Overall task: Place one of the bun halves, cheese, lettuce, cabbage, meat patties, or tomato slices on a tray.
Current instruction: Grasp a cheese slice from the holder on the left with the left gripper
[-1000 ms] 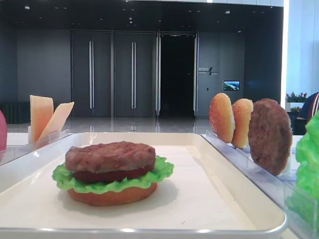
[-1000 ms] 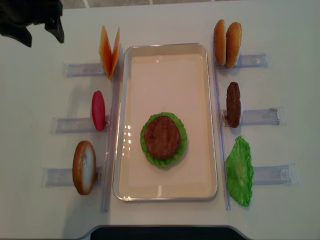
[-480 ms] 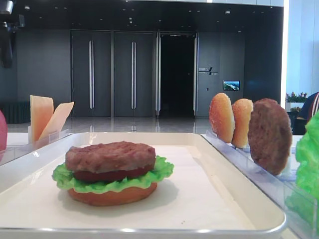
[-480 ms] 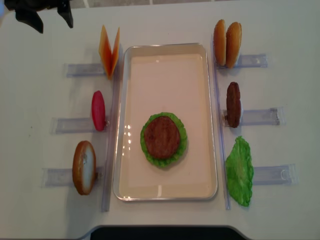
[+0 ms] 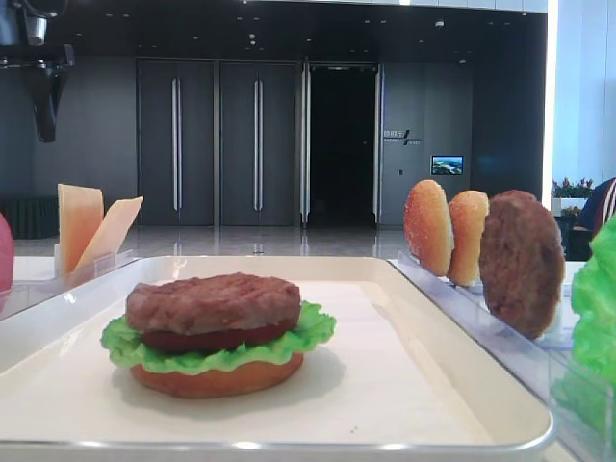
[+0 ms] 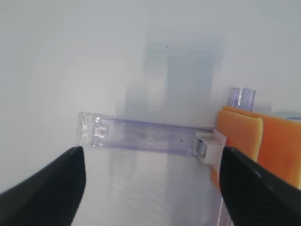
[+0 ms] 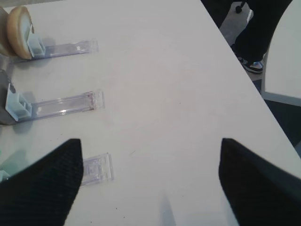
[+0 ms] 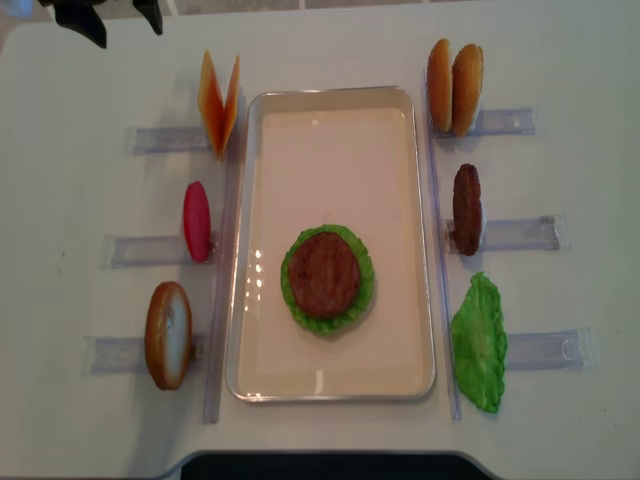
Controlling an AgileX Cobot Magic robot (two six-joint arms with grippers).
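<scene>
The cream-white tray (image 8: 330,160) holds a stack with a meat patty (image 8: 323,273) on top, then a tomato slice, lettuce (image 8: 365,290) and a bun half (image 5: 217,377). Two cheese slices (image 8: 219,100) lean in a holder left of the tray's far end. My left gripper (image 8: 118,18) hangs open at the far left, above and left of the cheese (image 6: 263,141); its jaws (image 6: 150,188) are empty over the holder rail (image 6: 141,134). My right gripper (image 7: 150,183) is open and empty over bare table.
Standing in clear holders are a tomato slice (image 8: 196,221) and a bun half (image 8: 168,334) on the left, two bun halves (image 8: 454,87), a patty (image 8: 466,208) and lettuce (image 8: 479,342) on the right. The table's right edge (image 7: 244,75) borders floor with a person's legs.
My left gripper has moved rightward along the far edge toward the cheese, still open, and now shows at the top left of the low view. Nothing else moved.
</scene>
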